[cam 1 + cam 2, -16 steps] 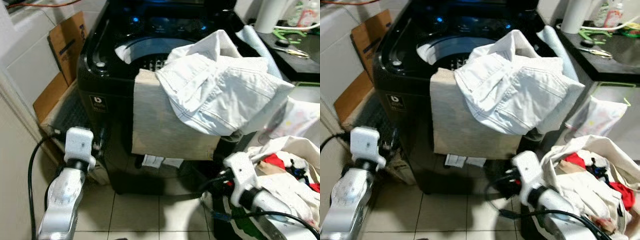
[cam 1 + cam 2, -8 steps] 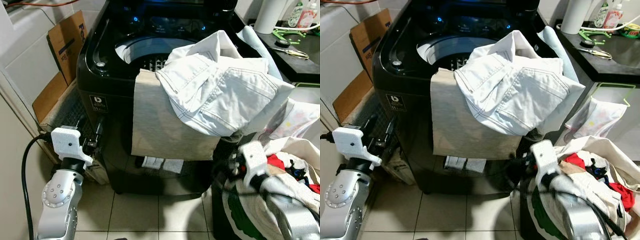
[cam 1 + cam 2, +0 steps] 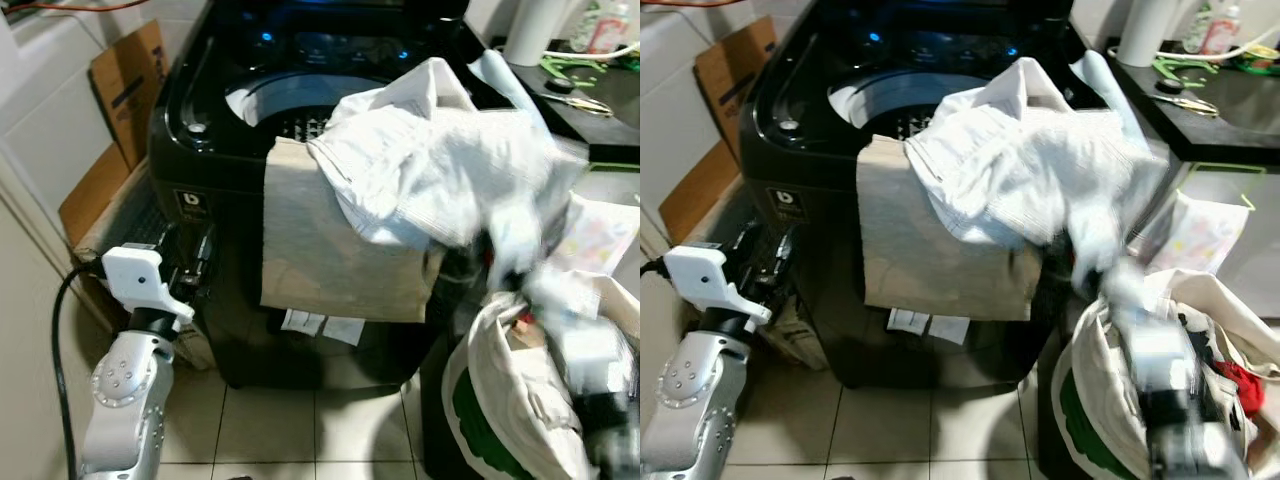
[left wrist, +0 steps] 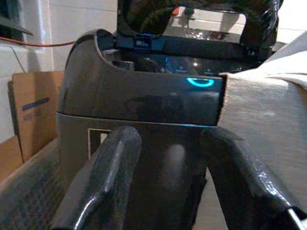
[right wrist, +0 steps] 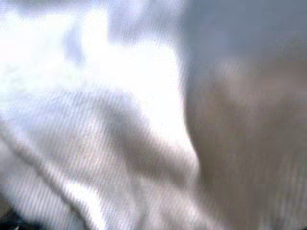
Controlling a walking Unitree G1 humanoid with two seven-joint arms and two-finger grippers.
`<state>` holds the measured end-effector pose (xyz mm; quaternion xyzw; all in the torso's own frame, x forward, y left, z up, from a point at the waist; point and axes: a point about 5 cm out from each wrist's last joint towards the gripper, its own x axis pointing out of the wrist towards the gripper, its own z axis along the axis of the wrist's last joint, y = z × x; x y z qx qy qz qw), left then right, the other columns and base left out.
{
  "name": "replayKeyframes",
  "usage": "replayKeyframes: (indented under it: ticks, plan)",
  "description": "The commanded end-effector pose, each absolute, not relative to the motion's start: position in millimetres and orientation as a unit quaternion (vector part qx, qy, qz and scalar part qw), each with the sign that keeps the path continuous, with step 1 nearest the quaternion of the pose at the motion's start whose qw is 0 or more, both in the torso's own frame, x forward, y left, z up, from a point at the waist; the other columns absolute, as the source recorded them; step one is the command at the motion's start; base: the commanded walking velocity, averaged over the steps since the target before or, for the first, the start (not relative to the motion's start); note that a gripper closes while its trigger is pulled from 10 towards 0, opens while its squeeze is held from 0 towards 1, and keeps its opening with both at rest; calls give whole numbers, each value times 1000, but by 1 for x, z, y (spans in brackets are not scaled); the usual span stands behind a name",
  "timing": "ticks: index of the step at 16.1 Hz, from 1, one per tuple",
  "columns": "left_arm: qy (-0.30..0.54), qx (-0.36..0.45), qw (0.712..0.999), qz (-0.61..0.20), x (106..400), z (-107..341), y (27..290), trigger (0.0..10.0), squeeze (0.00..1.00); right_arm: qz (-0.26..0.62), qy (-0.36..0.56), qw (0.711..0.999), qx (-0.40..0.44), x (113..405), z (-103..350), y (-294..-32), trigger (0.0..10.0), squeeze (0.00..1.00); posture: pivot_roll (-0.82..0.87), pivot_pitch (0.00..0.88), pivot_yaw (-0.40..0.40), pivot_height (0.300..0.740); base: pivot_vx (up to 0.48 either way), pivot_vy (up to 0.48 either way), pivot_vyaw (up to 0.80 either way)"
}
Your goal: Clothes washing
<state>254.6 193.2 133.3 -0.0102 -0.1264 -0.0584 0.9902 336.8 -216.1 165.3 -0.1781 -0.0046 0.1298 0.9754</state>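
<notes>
Black top-load washer (image 3: 230, 150) with lid up, drum (image 3: 280, 100) open and blue panel lights on; beige cloth (image 3: 320, 255) hangs over the front rim and down the front face; white jeans (image 3: 430, 170) piled on top of it at the washer's right front corner, partly over the drum edge, partly hanging off the side; left gripper (image 3: 185, 270) low at the washer's left front corner, just beside the cabinet, not touching any cloth; left wrist view has its fingers (image 4: 103, 187) spread with nothing between them, pointing at the washer front with the beige cloth edge off to one side; right gripper (image 3: 515, 255) is a motion smear just under the hanging edge of the jeans, above the laundry bag (image 3: 500, 400); cannot tell whether its fingers are spread or pinching; right wrist view is blurred white ribbed fabric very close up, beige beside it; bag is white with a green mark, on the floor right of the washer, stuffed with mixed clothes, some red; cardboard (image 3: 125, 85) leans on the wall left of the washer; dark bench (image 3: 590, 110) far right carries a white roll (image 3: 530, 30) and scissors (image 3: 580, 100); tiled floor (image 3: 290, 430) in front.
</notes>
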Motion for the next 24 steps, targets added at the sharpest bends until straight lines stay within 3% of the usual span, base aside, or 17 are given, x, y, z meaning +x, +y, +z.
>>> replayKeyframes:
  ticks: [1,3,6,9,10,11,12,14,15,16,18,21,23,24]
  plan:
    - [-134,-5,989,-61,256,138,191,10000,0,108,-41,976,-184,343,186,-224,10000,0,22,0,-37,740,0,0,0]
    - [-133,-5,989,-62,256,137,188,10000,0,80,-86,971,-208,371,234,-233,10000,0,29,0,-43,740,0,0,0]
    - [-133,-1,989,-56,256,138,189,10000,0,36,-140,963,-229,388,288,-239,10000,0,42,0,-52,740,0,0,0]
    - [-131,1,990,-52,254,137,189,10000,0,72,-173,960,-206,390,302,-222,10000,0,58,0,-67,740,0,0,0]
    - [-126,8,991,-51,253,135,189,10000,0,120,-177,959,-187,384,290,-201,10000,0,59,0,-66,740,0,0,0]
    - [-126,8,991,-51,253,135,189,10000,0,120,-177,959,-187,384,290,-201,10000,0,59,0,-66,740,0,0,0]
    - [-122,9,991,-59,255,133,184,10000,0,209,-176,953,-130,366,265,-167,10000,0,48,0,-55,740,0,0,0]
    - [-118,15,990,-75,260,132,177,10000,0,267,-169,947,-57,331,238,-149,10000,0,19,0,-38,740,0,0,0]
    - [-117,20,989,-89,265,132,172,10000,0,277,-138,949,-65,304,210,-144,10000,0,-5,0,-21,740,0,0,0]
    - [-114,21,988,-105,272,132,164,10000,0,257,-97,959,-71,281,180,-149,10000,0,-31,0,3,740,0,0,0]
    - [-110,21,986,-121,276,130,155,10000,0,209,-58,974,-70,264,149,-162,10000,0,-43,0,27,740,0,0,0]
    - [-97,17,990,-102,270,123,160,10000,0,128,-7,981,-148,222,97,-191,10000,0,-3,0,10,740,0,0,0]
    - [-87,14,991,-99,265,118,157,10000,0,131,-4,981,-142,221,93,-188,10000,0,0,0,8,740,0,0,0]
    - [-85,13,991,-101,264,117,153,10000,0,127,-20,983,-134,235,99,-183,10000,0,2,0,11,740,0,0,0]
